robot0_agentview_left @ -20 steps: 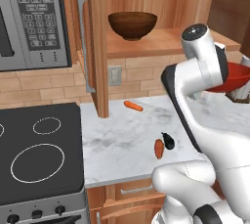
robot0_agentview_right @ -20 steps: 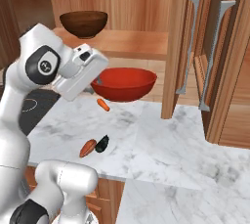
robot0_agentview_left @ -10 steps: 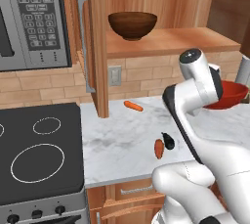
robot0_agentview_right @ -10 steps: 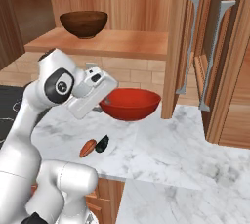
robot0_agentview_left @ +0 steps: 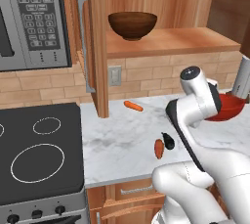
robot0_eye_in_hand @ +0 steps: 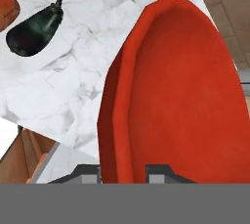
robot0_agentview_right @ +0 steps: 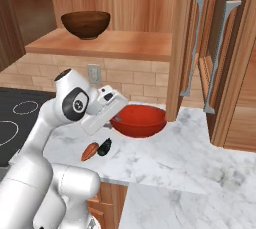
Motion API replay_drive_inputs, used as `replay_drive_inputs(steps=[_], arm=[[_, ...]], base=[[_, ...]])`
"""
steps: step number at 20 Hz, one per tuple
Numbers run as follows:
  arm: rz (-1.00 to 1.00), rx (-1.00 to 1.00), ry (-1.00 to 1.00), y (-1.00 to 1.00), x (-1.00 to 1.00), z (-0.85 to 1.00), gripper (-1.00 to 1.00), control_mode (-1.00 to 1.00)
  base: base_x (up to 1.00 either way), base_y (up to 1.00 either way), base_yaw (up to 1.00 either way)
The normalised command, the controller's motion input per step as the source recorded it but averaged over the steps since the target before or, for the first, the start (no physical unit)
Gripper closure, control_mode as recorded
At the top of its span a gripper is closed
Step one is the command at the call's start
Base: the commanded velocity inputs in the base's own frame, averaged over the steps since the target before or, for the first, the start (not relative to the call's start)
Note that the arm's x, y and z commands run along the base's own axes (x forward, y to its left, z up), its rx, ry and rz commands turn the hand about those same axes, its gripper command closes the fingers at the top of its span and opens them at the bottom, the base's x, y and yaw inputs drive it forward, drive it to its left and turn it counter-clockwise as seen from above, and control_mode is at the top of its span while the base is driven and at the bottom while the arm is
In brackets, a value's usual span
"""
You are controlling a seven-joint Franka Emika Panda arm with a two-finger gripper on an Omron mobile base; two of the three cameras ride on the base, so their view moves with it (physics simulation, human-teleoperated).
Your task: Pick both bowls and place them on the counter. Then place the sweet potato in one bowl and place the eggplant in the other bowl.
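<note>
1. Presently, the gripper (robot0_eye_in_hand: 123,169) is seen pinched onto the rim of the glossy bright red round bowl (robot0_agentview_right: 138,120), one fingertip on either side of the wall in the hand view.
2. That red bowl is held low over the white-grey marbled stone counter (robot0_agentview_right: 165,160), roughly level; whether its base touches the slab cannot be told. In the left base view it (robot0_agentview_left: 225,108) is seen at 3 o'clock, partly hidden behind the white arm.
3. Just beside the bowl, toward 7 o'clock in the right base view, the small glossy dark purple-black eggplant (robot0_agentview_right: 104,147) lies on the counter, with the stubby orange-red sweet potato (robot0_agentview_right: 90,151) touching or nearly touching it on its far side from the bowl.
4. In the hand view the eggplant (robot0_eye_in_hand: 34,31) sits at 10 o'clock, and an edge of the sweet potato (robot0_eye_in_hand: 7,10) is cut off by the frame.
5. A slim bright orange carrot (robot0_agentview_left: 133,105) lies well apart from them, near the wooden cabinet post.
6. The dark brown wood-look bowl (robot0_agentview_left: 132,25) stands upright on the wooden shelf (robot0_agentview_left: 176,42) above, at 12 o'clock.
7. A black stovetop (robot0_agentview_left: 36,154) with white rings adjoins the counter at 9 o'clock.
</note>
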Motion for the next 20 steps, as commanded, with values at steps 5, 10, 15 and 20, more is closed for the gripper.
replay_drive_inputs(steps=[5, 10, 15, 20], arm=[[-0.01, 0.01, 0.0, -0.08, 0.07, -0.58, 1.0, -1.0], [0.0, 0.02, -0.02, -0.02, 0.09, -0.58, 1.0, -1.0], [0.0, 0.04, -0.01, -0.06, 0.06, -0.47, 1.0, -1.0], [0.0, 0.05, -0.01, -0.17, 0.0, -0.19, 1.0, -1.0]], base=[[0.0, 0.0, 0.0], [0.0, 0.0, 0.0], [0.0, 0.0, 0.0], [0.0, 0.0, 0.0]])
